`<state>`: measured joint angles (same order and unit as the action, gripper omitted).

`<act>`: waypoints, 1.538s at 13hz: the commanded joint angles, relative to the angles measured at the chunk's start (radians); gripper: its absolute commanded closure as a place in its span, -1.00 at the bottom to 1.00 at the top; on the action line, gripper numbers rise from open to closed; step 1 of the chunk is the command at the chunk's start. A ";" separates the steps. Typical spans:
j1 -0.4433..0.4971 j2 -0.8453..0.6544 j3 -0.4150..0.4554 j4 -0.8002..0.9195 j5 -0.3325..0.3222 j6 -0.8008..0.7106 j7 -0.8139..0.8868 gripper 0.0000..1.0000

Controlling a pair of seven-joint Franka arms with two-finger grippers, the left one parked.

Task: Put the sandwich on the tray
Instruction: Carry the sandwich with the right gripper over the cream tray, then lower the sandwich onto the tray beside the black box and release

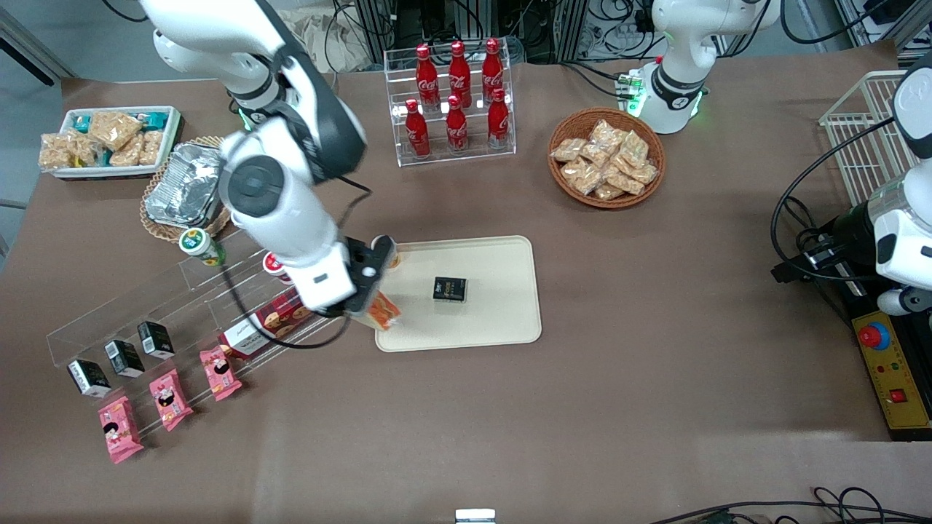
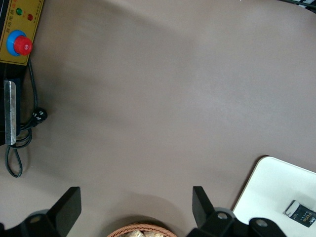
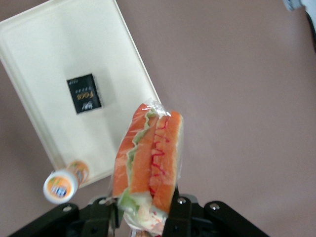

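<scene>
Clear-wrapped triangular sandwich (image 3: 148,158) with orange-red and green filling is pinched between the fingers of the right arm's black two-finger gripper (image 3: 143,210), above the working-arm edge of the one cream-beige plastic tray (image 1: 502,320). One small black packet (image 1: 449,289) lies on the tray. Six red Coca-Cola bottles (image 1: 457,94) stand in a clear rack.

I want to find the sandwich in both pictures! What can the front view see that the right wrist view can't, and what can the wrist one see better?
Only the front view shows the cola bottles, the wicker basket of snacks and the whole right arm.

Only the right wrist view shows the sandwich's orange and green filling up close.

Both show the gripper shut on the sandwich at the tray's edge, and the small black box on the tray.
</scene>
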<state>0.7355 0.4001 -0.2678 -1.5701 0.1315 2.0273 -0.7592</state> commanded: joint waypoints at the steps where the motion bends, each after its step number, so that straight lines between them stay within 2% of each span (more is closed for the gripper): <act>1: 0.065 0.098 -0.018 0.031 0.019 0.105 -0.020 0.24; 6: 0.153 0.236 -0.018 0.031 0.022 0.276 -0.009 0.24; 8: 0.194 0.269 -0.019 0.031 0.019 0.312 0.064 0.24; 11: 0.206 0.292 -0.019 0.030 0.014 0.347 0.057 0.20; 13: 0.205 0.293 -0.019 0.030 0.016 0.350 0.055 -0.04; 14: 0.206 0.295 -0.019 0.030 0.019 0.352 0.067 -0.63; 15: 0.205 0.292 -0.019 0.030 0.019 0.352 0.061 -0.91; 18: 0.136 0.231 -0.018 0.030 0.034 0.335 0.049 -0.93; 20: 0.075 0.156 -0.019 0.028 0.094 0.228 0.050 -0.93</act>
<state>0.8696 0.6428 -0.2937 -1.5366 0.1655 2.3577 -0.6957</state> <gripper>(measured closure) 0.044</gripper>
